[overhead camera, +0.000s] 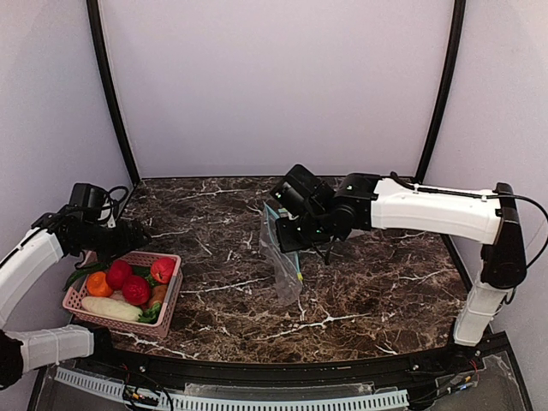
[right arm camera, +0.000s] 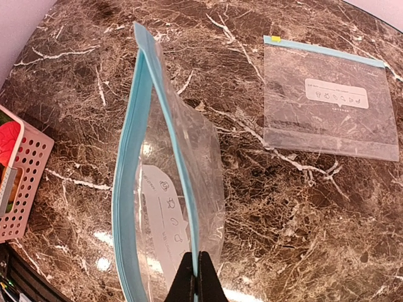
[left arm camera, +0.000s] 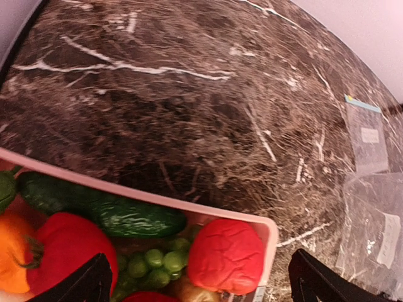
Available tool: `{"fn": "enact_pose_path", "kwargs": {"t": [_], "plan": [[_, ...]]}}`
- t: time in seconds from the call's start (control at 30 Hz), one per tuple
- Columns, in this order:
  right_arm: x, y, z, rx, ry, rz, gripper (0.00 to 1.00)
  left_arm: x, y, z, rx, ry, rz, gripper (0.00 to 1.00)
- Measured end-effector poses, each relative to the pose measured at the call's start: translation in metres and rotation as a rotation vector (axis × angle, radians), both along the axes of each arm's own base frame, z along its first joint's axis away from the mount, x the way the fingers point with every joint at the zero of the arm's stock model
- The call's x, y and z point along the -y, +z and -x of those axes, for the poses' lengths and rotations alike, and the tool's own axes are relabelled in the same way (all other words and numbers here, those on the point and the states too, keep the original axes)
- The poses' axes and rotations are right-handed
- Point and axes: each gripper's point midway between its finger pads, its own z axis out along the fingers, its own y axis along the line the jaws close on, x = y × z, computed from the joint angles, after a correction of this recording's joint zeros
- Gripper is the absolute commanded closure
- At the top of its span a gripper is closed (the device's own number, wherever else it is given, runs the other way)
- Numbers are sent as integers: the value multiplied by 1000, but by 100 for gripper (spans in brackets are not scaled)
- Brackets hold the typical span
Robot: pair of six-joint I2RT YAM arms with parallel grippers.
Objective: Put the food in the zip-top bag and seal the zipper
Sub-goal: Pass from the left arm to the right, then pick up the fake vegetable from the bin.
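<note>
We observe the left end effector (left arm camera: 201, 282) fingers spread apart above the food (overhead camera: 128, 287) in the pink basket (overhead camera: 169, 258) at the table's (overhead camera: 377, 282) near-left corner. The right end effector (right arm camera: 196, 277) is clamped on the zip-top bag (right arm camera: 170, 189), midway between the side edges, with its zipper (right arm camera: 126, 182) unsealed.

Right fingers (right arm camera: 208, 289) pinch zip-top bag (right arm camera: 189, 145) by zipper (right arm camera: 123, 157), mouth gaping; second bag (right arm camera: 324, 100) flat beyond; basket (right arm camera: 25, 182) left, contents unclear.

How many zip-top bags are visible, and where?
2. The first bag is pinched in the right gripper; the second bag lies flat on the table, apart from it.
</note>
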Motion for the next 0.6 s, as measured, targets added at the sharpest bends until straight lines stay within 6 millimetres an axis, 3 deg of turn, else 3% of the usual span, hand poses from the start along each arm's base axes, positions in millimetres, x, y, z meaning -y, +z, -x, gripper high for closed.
{"fn": "enact_pose_path", "kwargs": {"t": [0.37, 0.6], "plan": [[4, 0, -5, 2, -7, 6, 100, -71, 14, 31, 45, 357, -156, 2], [3, 0, -5, 2, -3, 4, 100, -122, 0, 45, 1, 602, -170, 7]]}}
